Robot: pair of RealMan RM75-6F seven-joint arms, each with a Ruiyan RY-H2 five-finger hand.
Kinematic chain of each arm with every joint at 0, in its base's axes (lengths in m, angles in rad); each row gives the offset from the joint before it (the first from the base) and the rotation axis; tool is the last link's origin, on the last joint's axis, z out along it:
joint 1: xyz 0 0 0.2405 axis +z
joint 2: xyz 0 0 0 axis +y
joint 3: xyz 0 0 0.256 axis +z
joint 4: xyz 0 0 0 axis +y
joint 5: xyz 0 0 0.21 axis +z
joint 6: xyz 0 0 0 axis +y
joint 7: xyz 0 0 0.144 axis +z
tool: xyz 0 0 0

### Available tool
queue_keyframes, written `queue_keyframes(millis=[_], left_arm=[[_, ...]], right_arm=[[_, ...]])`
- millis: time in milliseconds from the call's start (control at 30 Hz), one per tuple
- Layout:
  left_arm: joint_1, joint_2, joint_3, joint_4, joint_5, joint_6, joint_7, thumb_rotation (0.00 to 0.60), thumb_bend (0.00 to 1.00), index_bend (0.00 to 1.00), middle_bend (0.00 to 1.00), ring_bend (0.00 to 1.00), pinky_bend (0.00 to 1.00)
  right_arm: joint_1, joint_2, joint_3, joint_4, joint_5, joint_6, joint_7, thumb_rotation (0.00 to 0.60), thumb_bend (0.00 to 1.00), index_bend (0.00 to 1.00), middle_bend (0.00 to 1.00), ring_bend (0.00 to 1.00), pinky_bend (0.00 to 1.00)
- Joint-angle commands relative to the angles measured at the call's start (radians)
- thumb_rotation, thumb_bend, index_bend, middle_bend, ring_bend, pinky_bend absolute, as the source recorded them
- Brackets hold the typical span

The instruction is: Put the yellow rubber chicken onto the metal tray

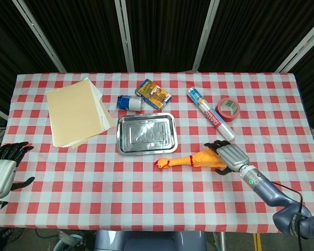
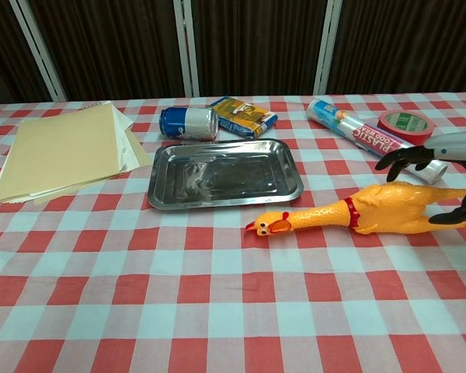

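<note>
The yellow rubber chicken (image 1: 196, 159) (image 2: 373, 210) lies on its side on the checked cloth, head pointing left, just in front of the metal tray's (image 1: 146, 135) (image 2: 221, 175) near right corner. The tray holds nothing. My right hand (image 1: 227, 156) (image 2: 450, 148) hovers over the chicken's rear half, fingers (image 2: 402, 156) spread above the body and thumb in front of the legs, not closed on it. My left hand (image 1: 2, 170) hovers above the table's near left edge with its fingers apart and nothing in it.
A stack of cream papers (image 1: 76, 112) lies left of the tray. Behind the tray are a blue can (image 1: 130, 102) on its side and a small box (image 1: 153, 93). A plastic wrap roll (image 1: 210, 113) and red tape (image 1: 228, 109) lie back right.
</note>
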Motion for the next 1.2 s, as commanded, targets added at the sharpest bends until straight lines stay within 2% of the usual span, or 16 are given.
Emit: queue_keyframes(millis=[33, 200, 400, 633, 833, 967, 1200], left_arm=[[-0.001, -0.001, 0.001, 0.001, -0.002, -0.002, -0.001, 0.6, 0.0, 0.19, 0.13, 0.13, 0.13], [-0.003, -0.004, 0.003, 0.005, -0.007, -0.009, -0.005, 0.6, 0.0, 0.19, 0.13, 0.13, 0.13], [-0.002, -0.008, 0.007, 0.012, -0.012, -0.013, -0.011, 0.6, 0.0, 0.19, 0.13, 0.13, 0.13], [0.0, -0.009, 0.011, 0.019, -0.015, -0.015, -0.02, 0.6, 0.0, 0.19, 0.13, 0.13, 0.13], [-0.006, -0.012, 0.017, 0.026, -0.009, -0.03, -0.041, 0.6, 0.0, 0.2, 0.14, 0.13, 0.13], [-0.025, -0.009, 0.019, 0.02, 0.013, -0.05, -0.088, 0.6, 0.0, 0.2, 0.16, 0.17, 0.16], [-0.076, 0.001, -0.005, 0.003, 0.037, -0.087, -0.155, 0.6, 0.0, 0.23, 0.22, 0.23, 0.23]], right_arm=[[0.01, -0.008, -0.003, 0.012, 0.009, -0.01, 0.002, 0.6, 0.3, 0.14, 0.18, 0.11, 0.14], [0.02, -0.025, -0.005, 0.035, 0.023, -0.014, 0.01, 0.6, 0.3, 0.2, 0.21, 0.14, 0.18], [0.029, -0.054, -0.009, 0.064, 0.031, -0.012, 0.018, 0.6, 0.3, 0.32, 0.31, 0.25, 0.34], [0.045, -0.089, -0.017, 0.112, 0.029, -0.023, 0.041, 0.6, 0.31, 0.54, 0.46, 0.42, 0.53], [0.04, -0.096, -0.024, 0.131, 0.009, -0.002, 0.105, 0.6, 0.38, 0.77, 0.63, 0.58, 0.69], [0.028, -0.062, -0.034, 0.103, -0.035, 0.039, 0.187, 0.6, 0.44, 0.86, 0.69, 0.64, 0.74], [-0.003, 0.035, -0.055, 0.012, -0.129, 0.151, 0.341, 0.6, 0.48, 0.9, 0.71, 0.67, 0.76]])
